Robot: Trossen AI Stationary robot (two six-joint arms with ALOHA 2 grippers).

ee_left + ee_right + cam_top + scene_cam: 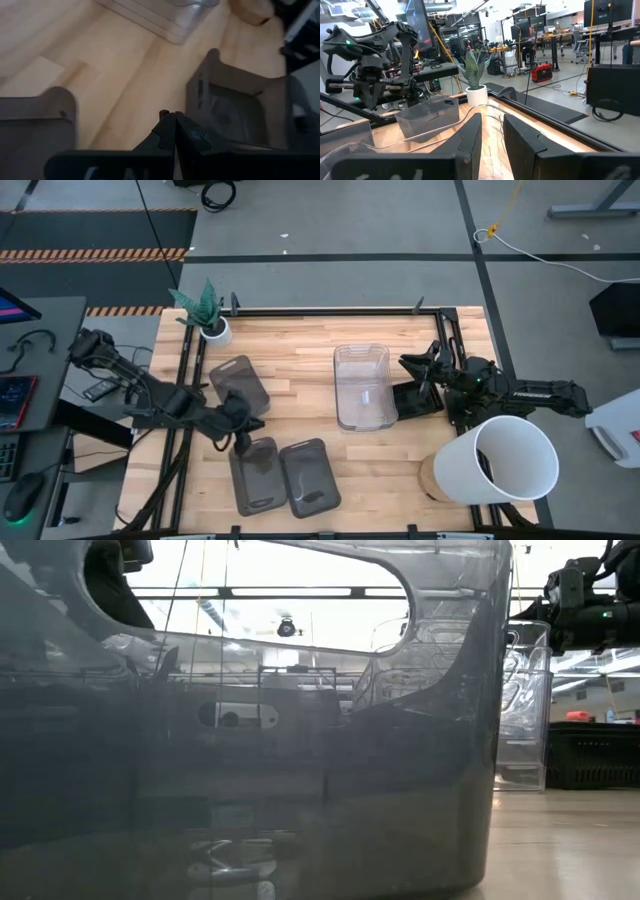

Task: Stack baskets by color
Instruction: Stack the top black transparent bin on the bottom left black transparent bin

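Note:
Three dark grey baskets rest bottom-down on the wooden table: one at the far left (240, 383) and two side by side at the near edge (253, 475) (310, 477). A clear basket (362, 385) stands at the middle, and a black slatted basket (415, 402) lies under my right arm. My left gripper (243, 438) (174, 120) hovers shut above the table between the far grey basket (37, 120) and a near one (235, 110), touching nothing. My right gripper (415, 365) (492, 135) waits beside the clear basket, its fingers a little apart with nothing between them.
A big white bucket (497, 460) stands at the near right corner. A small white plant pot (215, 330) sits at the far left corner. In the low view one grey basket (250, 740) fills most of the picture, with the clear basket (520, 700) behind it.

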